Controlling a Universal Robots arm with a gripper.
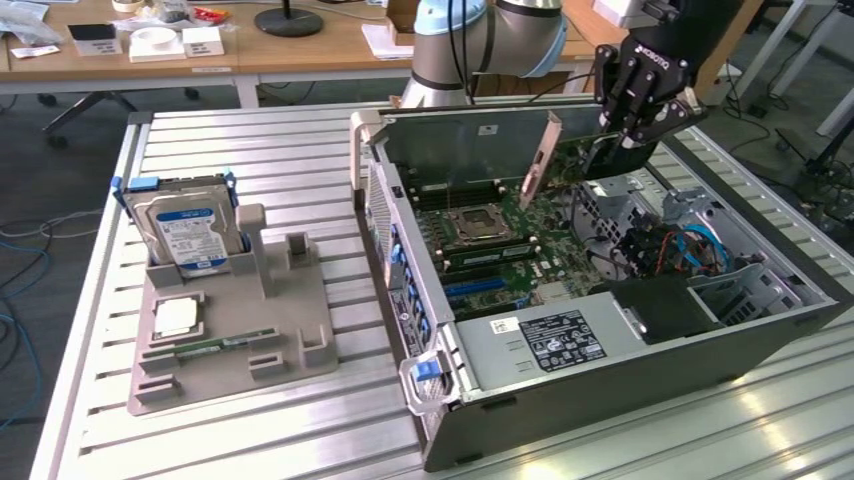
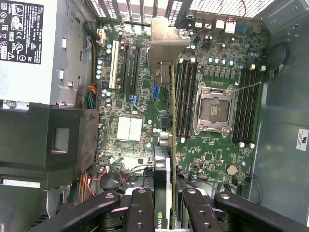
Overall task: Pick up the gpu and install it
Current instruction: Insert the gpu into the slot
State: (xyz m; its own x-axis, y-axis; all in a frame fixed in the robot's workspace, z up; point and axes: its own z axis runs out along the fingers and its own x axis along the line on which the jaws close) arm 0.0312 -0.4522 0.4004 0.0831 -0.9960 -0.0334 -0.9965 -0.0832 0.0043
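Observation:
My gripper (image 1: 625,140) hangs over the open computer case (image 1: 441,390), shut on the gpu (image 1: 574,150). The card is held on edge above the green motherboard (image 1: 494,255), with its silver end bracket toward the case's rear wall. In the wrist view the gpu (image 2: 166,159) runs edge-on away from my gripper (image 2: 166,205), and a black finger (image 2: 140,212) presses on each side of it. Its bracket (image 2: 164,46) is still well short of the rear slot openings. The card hovers over the motherboard (image 2: 130,130) between the expansion slots and the memory slots, apart from the board.
A grey parts fixture (image 1: 287,330) lies at the exterior view's left, with a blue-labelled hard drive (image 1: 187,230) standing in it, a processor (image 1: 176,318) and a green memory stick (image 1: 200,350). Inside the case are the power supply (image 1: 567,335), drive cages and cables (image 1: 694,250).

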